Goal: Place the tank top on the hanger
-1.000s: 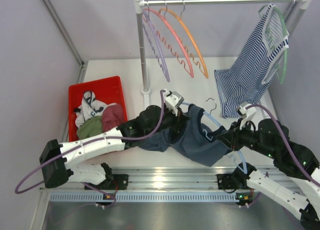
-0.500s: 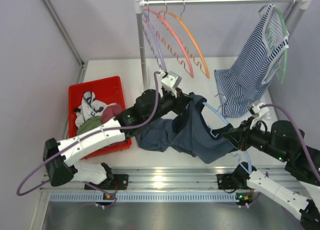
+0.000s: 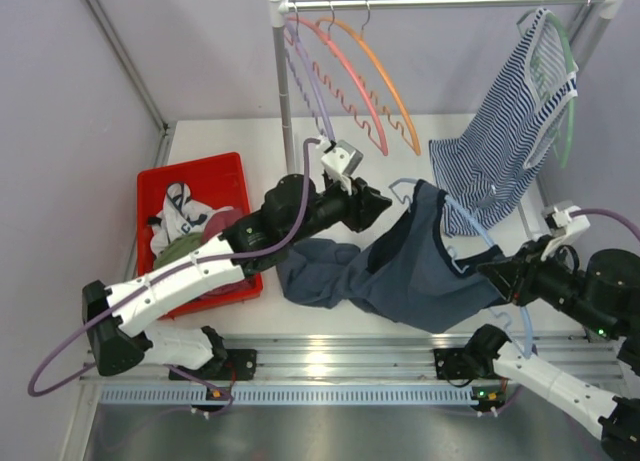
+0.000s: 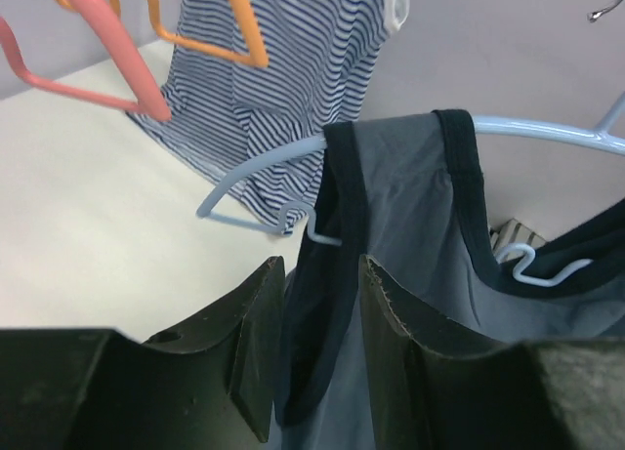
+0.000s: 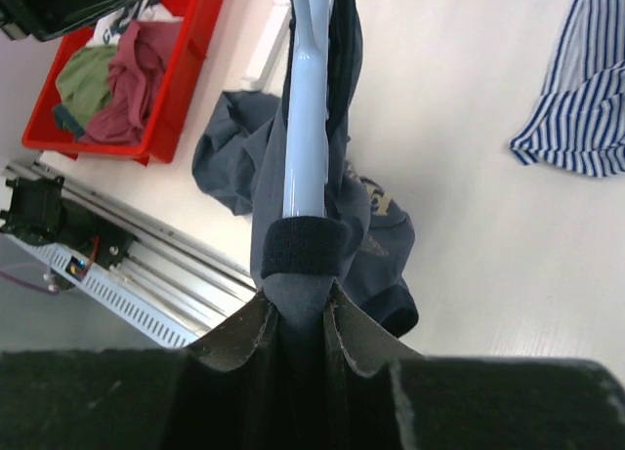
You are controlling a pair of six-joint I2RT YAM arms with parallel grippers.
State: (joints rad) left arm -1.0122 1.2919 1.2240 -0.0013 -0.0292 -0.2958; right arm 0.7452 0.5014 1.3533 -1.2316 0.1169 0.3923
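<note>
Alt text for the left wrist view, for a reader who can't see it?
The slate-blue tank top hangs over a light-blue hanger, just beyond the open left hand. A striped top, a pink hanger and an orange hanger are behind.

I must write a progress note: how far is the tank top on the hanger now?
Done: each strap of the tank top lies over an arm of the hanger. In hand: the right claw clamps the hanger; the left claw stands open beside one strap. Left: the rest of the top sags onto the table.
</note>
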